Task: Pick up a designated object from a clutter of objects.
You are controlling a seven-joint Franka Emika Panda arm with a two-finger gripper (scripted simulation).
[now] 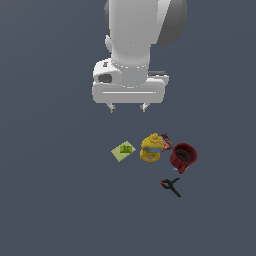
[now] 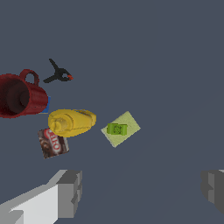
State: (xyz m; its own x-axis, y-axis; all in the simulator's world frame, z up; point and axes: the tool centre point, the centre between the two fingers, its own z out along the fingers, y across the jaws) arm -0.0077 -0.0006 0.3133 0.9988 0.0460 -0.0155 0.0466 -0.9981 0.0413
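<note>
The tiny bright green block [image 1: 126, 148] with dark marks lies on the pale yellow-green flat pad [image 1: 120, 153]. In the wrist view the block [image 2: 117, 129] sits on the pad [image 2: 127, 122]. My gripper [image 1: 127, 107] is open and empty, high above the floor and behind the clutter. Its fingers [image 2: 70, 192] show in the wrist view, wide apart. The yellow bottle with a blue band [image 1: 151, 148] stands to the exterior view's right of the pad, and it shows in the wrist view [image 2: 71, 122] too.
A dark red mug [image 1: 183, 157] stands to the exterior view's right of the bottle. A reddish-brown packet [image 1: 166, 141] leans behind the bottle. A black clamp [image 1: 171, 186] lies in front of the mug. All rest on a dark grey floor.
</note>
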